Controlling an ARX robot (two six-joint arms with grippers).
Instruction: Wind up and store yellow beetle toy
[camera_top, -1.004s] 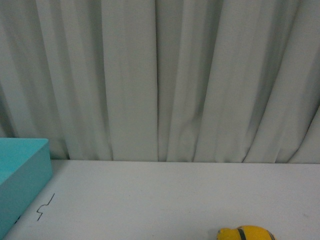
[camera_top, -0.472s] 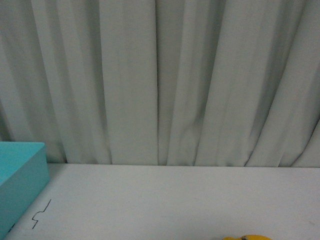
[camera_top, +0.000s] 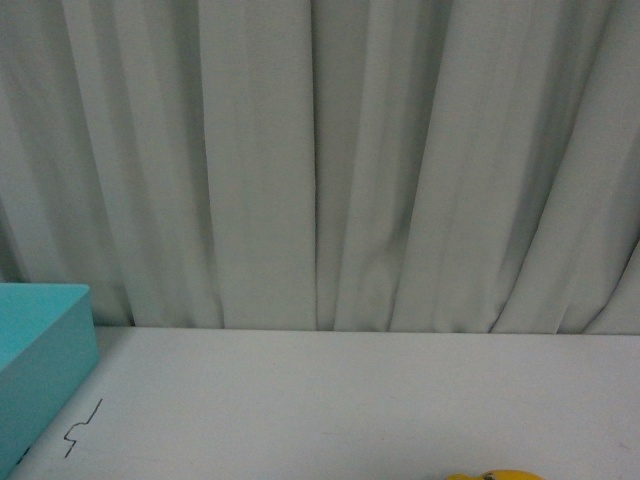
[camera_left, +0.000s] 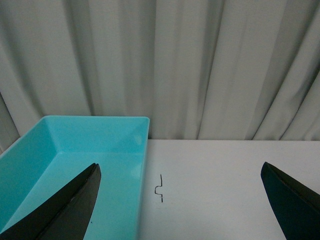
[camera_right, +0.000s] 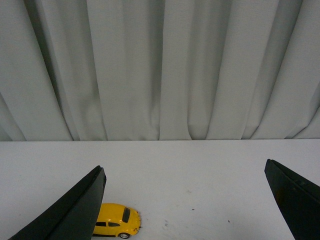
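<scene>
Over the last second the front view had lifted a little. The turquoise box (camera_top: 40, 340) dropped lower at the left edge. The yellow toy car (camera_top: 495, 476), well to the right of the box, sank until only a sliver of its roof showed. The car itself looked unmoved, so I judged the winding not yet begun.

The box seemed smooth, hard plastic, rectangular with sloping walls. Just right of it, a thin black squiggle (camera_left: 160, 188) marked the matte white tabletop (camera_top: 350, 400).

The left gripper (camera_left: 180, 167) hung close by the box, jaws spread wide. Further right of the box, the right gripper (camera_right: 185, 166) also had its jaws spread. The glossy, rounded car sat near one jaw, ungripped.
</scene>
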